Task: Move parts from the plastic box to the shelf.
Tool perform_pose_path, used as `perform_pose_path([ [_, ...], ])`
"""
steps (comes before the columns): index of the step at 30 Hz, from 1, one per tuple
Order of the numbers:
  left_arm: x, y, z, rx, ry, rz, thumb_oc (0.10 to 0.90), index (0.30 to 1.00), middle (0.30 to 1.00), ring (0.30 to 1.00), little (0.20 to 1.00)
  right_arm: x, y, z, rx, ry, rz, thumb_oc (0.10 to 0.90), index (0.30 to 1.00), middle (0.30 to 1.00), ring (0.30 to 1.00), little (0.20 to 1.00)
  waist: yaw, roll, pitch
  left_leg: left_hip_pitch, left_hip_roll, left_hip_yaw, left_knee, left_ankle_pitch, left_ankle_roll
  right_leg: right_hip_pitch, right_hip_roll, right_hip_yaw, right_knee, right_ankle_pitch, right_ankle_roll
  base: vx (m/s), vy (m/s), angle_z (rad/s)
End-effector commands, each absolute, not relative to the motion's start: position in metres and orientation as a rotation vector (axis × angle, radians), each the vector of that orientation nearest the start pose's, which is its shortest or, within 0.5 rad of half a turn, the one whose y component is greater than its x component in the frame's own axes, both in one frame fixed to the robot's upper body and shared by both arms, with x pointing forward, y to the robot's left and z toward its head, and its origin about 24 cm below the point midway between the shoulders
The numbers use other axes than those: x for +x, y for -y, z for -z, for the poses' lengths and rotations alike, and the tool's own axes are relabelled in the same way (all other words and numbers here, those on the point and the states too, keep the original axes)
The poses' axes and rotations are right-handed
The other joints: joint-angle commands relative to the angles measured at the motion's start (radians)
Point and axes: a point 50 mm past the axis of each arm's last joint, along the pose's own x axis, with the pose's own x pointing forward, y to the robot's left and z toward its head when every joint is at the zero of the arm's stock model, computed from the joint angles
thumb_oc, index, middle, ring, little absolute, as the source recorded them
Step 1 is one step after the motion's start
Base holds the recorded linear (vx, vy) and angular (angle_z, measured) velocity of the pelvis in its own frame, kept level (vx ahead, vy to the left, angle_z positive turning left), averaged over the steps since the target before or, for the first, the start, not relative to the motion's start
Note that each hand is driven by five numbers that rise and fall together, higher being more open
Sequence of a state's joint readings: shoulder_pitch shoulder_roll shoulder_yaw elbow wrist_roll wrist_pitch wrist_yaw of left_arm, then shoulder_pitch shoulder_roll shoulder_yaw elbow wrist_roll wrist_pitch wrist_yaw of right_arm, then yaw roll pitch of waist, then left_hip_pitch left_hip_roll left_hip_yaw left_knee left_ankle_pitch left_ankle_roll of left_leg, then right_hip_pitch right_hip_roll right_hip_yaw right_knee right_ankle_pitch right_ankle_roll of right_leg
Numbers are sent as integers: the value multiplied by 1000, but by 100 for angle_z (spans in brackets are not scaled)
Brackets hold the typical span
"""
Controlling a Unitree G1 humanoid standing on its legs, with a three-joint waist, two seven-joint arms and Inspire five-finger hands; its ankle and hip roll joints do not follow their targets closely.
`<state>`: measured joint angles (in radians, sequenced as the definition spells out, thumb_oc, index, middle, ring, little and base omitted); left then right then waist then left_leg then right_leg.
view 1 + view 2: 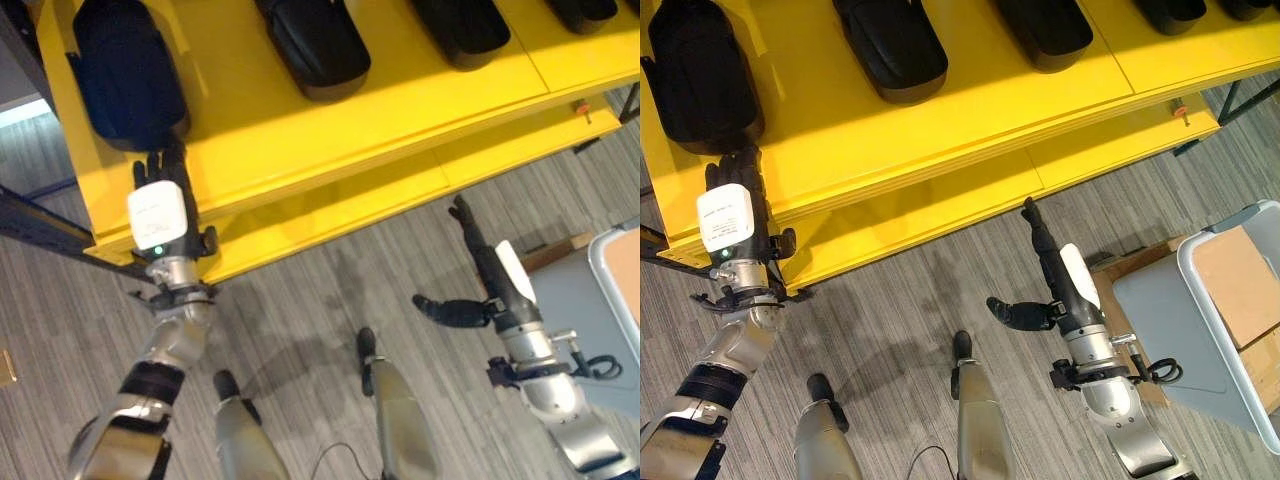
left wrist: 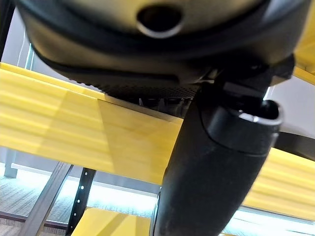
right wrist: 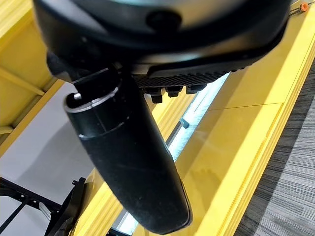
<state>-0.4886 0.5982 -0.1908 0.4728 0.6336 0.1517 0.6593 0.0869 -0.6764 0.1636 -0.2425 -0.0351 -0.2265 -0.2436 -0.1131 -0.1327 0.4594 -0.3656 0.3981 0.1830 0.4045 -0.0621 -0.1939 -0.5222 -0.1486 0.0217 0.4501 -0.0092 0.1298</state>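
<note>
Starting on the left side: the left hand (image 1: 160,205) is up at the front edge of the yellow shelf (image 1: 330,130), white-backed, fingers reaching out straight onto the top board right below a black moulded part (image 1: 125,70) that lies on the shelf. The fingertips look very close to that part, but I can't tell if they actually touch it. Nothing is gripped in that hand as far as I can see, it's just flat and relaxed.

Moving along the shelf there are more black parts in a row: a second one (image 1: 315,40), then a third (image 1: 462,28), and one more (image 1: 583,10) cut off at the top edge. A lower yellow board sits underneath, sticking out a bit toward the floor.

Further right, the right hand (image 1: 1048,262) hangs over the grey striped floor (image 1: 890,300), fingers stretched out straight, thumb poking sideways, holding nothing. Far right is the grey plastic box (image 1: 1200,330) with a piece of cardboard (image 1: 1238,280) lying in it.
</note>
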Motion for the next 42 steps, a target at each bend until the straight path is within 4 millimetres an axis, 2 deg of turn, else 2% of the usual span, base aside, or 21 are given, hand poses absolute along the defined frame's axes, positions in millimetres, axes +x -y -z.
perform_pose_path([
  [1,329,-285,-146,1337,311,-699,900,1000,1000,1000,1000,217,191,-156,-546,648,-114,900,1000,1000,1000,1000,-18,-36,-71,-47,-35,-38,-30,107,43,2,1,16,45,19,-7,0,0,0],
  [14,334,-284,-148,1337,311,-697,900,1000,1000,1000,1000,216,191,-157,-552,648,-125,900,1000,1000,1000,1000,-23,-40,-68,-68,-40,-40,-9,101,45,-17,-1,23,49,27,-4,-1,9,-2],
  [21,328,-265,-134,1298,341,-606,900,1000,1000,1000,1000,217,190,-156,-549,646,-127,900,1000,1000,1000,1000,-15,-37,-60,-58,-46,-42,-16,105,48,-9,-3,24,50,32,-5,0,0,0],
  [22,323,-254,-130,1260,369,-557,900,1000,1000,1000,1000,218,190,-156,-545,644,-119,900,1000,1000,1000,1000,-9,-32,-56,-48,-47,-43,-17,98,48,2,-5,23,54,25,-5,0,0,0],
  [25,314,-245,-126,1213,403,-503,900,1000,1000,1000,1000,220,190,-156,-544,642,-108,900,1000,1000,1000,1000,-3,-26,-53,-40,-50,-43,-27,105,51,11,-7,21,47,30,-7,0,0,0],
  [27,299,-228,-116,1108,432,-394,900,1000,1000,1000,1000,222,190,-156,-542,643,-92,900,1000,1000,1000,1000,10,-14,-49,-12,-54,-45,-37,99,51,41,-11,18,45,22,-7,5,-11,5],
  [28,298,-228,-117,1108,431,-394,900,1000,1000,1000,1000,222,190,-156,-542,643,-93,900,1000,1000,1000,1000,9,-14,-51,-13,-54,-45,-42,106,52,40,-10,18,39,29,-8,15,-23,10],
  [29,279,-214,-108,1016,453,-266,900,1000,1000,1000,1000,222,191,-156,-546,645,-89,900,1000,1000,1000,1000,21,3,-53,18,-58,-47,-65,112,54,76,-14,12,28,28,-7,16,-34,11],
  [30,269,-206,-100,956,443,-186,900,1000,1000,1000,1000,221,191,-157,-551,647,-91,900,1000,1000,1000,1000,30,14,-57,41,-61,-50,-85,118,54,101,-15,9,18,26,-5,30,-34,14],
  [33,254,-201,-91,905,415,-92,900,1000,1000,1000,1000,219,192,-157,-565,652,-96,900,1000,1000,1000,1000,39,29,-62,82,-67,-53,-122,133,53,145,-19,-3,-5,26,0,30,-34,10],
  [36,243,-201,-91,894,411,-33,900,1000,1000,1000,1000,217,194,-156,-580,645,-95,900,1000,1000,1000,1000,44,46,-76,124,-74,-59,-168,156,51,191,-24,-17,-34,27,6,21,-25,8],
  [42,234,-204,-96,884,427,-7,900,1000,1000,1000,1000,214,200,-153,-593,617,-83,900,1000,1000,1000,1000,47,80,-129,195,-84,-50,-261,193,45,256,-34,-47,-92,26,22,26,-6,16],
])
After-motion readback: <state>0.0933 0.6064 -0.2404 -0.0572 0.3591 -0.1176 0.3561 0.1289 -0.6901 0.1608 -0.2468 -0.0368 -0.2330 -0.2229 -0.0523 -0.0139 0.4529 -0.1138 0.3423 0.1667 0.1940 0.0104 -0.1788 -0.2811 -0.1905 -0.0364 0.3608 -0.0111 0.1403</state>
